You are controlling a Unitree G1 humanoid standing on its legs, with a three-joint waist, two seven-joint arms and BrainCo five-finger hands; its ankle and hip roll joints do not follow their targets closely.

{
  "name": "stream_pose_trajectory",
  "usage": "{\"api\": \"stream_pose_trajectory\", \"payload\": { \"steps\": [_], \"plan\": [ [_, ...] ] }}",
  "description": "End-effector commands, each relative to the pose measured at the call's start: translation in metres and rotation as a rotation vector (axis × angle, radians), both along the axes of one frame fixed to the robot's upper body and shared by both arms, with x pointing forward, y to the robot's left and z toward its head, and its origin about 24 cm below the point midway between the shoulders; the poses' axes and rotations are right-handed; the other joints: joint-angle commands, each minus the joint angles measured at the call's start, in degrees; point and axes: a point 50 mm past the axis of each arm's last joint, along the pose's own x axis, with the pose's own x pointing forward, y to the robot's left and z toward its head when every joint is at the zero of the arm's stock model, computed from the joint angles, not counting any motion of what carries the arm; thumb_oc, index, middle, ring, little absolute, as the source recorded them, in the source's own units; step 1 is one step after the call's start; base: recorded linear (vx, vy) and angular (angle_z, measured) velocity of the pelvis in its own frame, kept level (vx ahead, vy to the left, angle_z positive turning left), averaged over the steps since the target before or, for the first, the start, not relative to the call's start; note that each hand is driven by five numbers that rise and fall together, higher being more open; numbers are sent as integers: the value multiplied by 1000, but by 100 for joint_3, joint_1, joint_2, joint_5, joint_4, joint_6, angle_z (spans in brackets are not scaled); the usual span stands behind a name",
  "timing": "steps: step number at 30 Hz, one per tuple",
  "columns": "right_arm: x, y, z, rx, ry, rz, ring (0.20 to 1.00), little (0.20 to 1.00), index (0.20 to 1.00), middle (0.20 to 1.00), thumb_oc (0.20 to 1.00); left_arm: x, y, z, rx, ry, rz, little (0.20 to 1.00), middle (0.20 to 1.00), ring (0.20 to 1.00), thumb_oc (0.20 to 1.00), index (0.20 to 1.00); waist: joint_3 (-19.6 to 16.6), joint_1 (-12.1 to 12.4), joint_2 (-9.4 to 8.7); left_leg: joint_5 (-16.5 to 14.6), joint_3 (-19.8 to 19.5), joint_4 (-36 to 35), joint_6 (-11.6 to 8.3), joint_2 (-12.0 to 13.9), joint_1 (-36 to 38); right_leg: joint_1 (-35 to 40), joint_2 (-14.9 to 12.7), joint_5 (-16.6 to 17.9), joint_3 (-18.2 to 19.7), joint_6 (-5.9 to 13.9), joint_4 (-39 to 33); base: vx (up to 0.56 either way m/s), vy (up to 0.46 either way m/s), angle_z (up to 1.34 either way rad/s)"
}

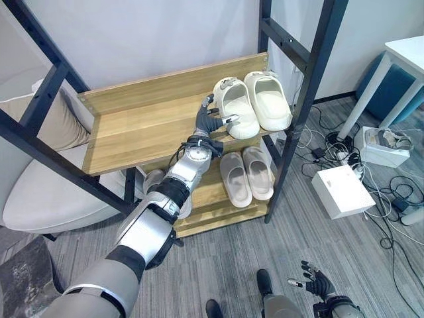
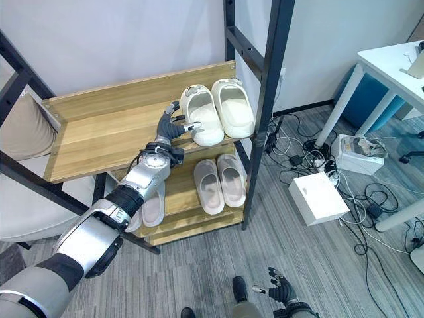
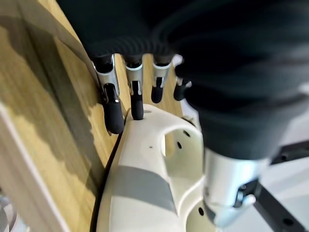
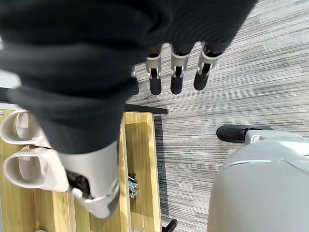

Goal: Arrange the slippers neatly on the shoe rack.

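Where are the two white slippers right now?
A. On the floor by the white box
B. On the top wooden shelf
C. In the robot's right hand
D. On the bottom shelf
B: the white slippers sit side by side at the right end of the top shelf, with the left hand at the nearer one's heel.

We reach our left arm forward and up, and our left hand [image 1: 211,124] has its fingers [image 3: 114,112] loosely spread with the thumb apart. Our right hand [image 1: 314,283] hangs low, with relaxed fingers.
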Motion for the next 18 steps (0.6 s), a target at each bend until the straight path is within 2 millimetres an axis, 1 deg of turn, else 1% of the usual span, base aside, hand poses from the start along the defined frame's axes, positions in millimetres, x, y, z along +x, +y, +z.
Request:
{"api": "stream_pose_trajectory", "payload": {
  "steps": [1, 2, 4, 6, 8, 11, 12, 13, 14, 15, 16, 17, 18],
  "plan": [
    [20, -1, 11, 3, -98, -5, 1000, 1000, 1000, 1000, 1000, 3, -35, 25, -33, -37, -88, 1000, 1000, 1000, 1000, 1000, 357, -371, 7, -43, -357, -35, -218, 126, 230, 461, 34, -463, -74, 304, 8, 0, 0, 0],
    [19, 0, 10, 8, -98, -10, 1000, 1000, 1000, 1000, 1000, -2, -36, 34, -67, -98, -97, 1000, 1000, 1000, 1000, 1000, 346, -324, 0, -42, -401, -35, -214, 122, 242, 500, 32, -482, -110, 295, 8, 0, 0, 0],
    [18, 0, 10, 11, -103, -23, 1000, 1000, 1000, 1000, 1000, -6, -34, 34, -113, -125, -83, 1000, 1000, 1000, 1000, 1000, 339, -274, -21, -35, -438, -35, -214, 122, 262, 552, 29, -501, -161, 285, 8, 0, 0, 0],
    [19, 0, 11, 16, -115, -38, 1000, 1000, 1000, 1000, 1000, -10, -26, 30, -146, -142, -52, 1000, 1000, 1000, 1000, 1000, 313, -209, -58, -31, -481, -35, -218, 124, 285, 610, 29, -524, -216, 276, 8, -3, -14, 2],
    [20, 1, 11, 21, -121, -49, 1000, 1000, 1000, 1000, 1000, -15, -15, 26, -192, -158, -31, 1000, 1000, 1000, 1000, 1000, 279, -142, -89, -30, -510, -35, -220, 128, 311, 664, 26, -534, -265, 274, 8, -4, -14, 3],
    [22, 1, 11, 32, -129, -79, 1000, 1000, 1000, 1000, 1000, -25, 10, 22, -342, -192, -2, 1000, 1000, 1000, 1000, 1000, 210, -11, -154, -27, -570, -35, -224, 126, 340, 739, 23, -551, -357, 268, 8, -13, -22, 8],
    [22, 1, 11, 32, -129, -79, 1000, 1000, 1000, 1000, 1000, -25, 10, 22, -341, -192, -2, 1000, 1000, 1000, 1000, 1000, 210, -11, -154, -27, -570, -35, -224, 125, 340, 739, 23, -551, -357, 268, 8, -15, -21, 10],
    [23, 0, 10, 39, -127, -100, 1000, 1000, 1000, 1000, 1000, -36, 21, 21, -443, -223, -32, 1000, 1000, 1000, 1000, 1000, 161, 101, -203, -20, -610, -35, -227, 125, 348, 781, 14, -560, -413, 270, 8, -10, -15, 11],
    [23, 0, 10, 39, -126, -100, 1000, 1000, 1000, 1000, 1000, -36, 21, 21, -443, -222, -31, 1000, 1000, 1000, 1000, 1000, 158, 98, -205, -20, -611, -35, -227, 124, 350, 783, 13, -561, -414, 271, 8, 0, 0, 0],
    [23, -1, 9, 40, -121, -110, 1000, 1000, 1000, 1000, 1000, -45, 26, 26, -488, -263, -76, 1000, 1000, 1000, 1000, 1000, 131, 184, -229, -17, -647, -35, -228, 121, 350, 805, 5, -562, -459, 273, 8, -9, -19, 3],
    [23, -1, 8, 45, -113, -117, 1000, 1000, 1000, 1000, 1000, -49, 26, 22, -488, -263, -86, 1000, 1000, 1000, 1000, 1000, 100, 235, -256, -21, -673, -35, -227, 123, 353, 825, 1, -569, -492, 272, 8, -29, -21, 14],
    [24, 0, 4, 50, -95, -127, 1000, 1000, 1000, 1000, 1000, -60, 20, 28, -538, -295, -189, 1000, 1000, 1000, 1000, 1000, 57, 337, -296, -18, -737, -35, -232, 117, 354, 853, -7, -565, -560, 270, 8, -19, -16, 23],
    [24, 0, 4, 50, -95, -127, 1000, 1000, 1000, 1000, 1000, -60, 21, 28, -538, -295, -189, 1000, 1000, 1000, 1000, 1000, 56, 334, -297, -18, -739, -35, -232, 117, 354, 854, -8, -566, -562, 270, 8, -31, -12, 27]
  ]
}}
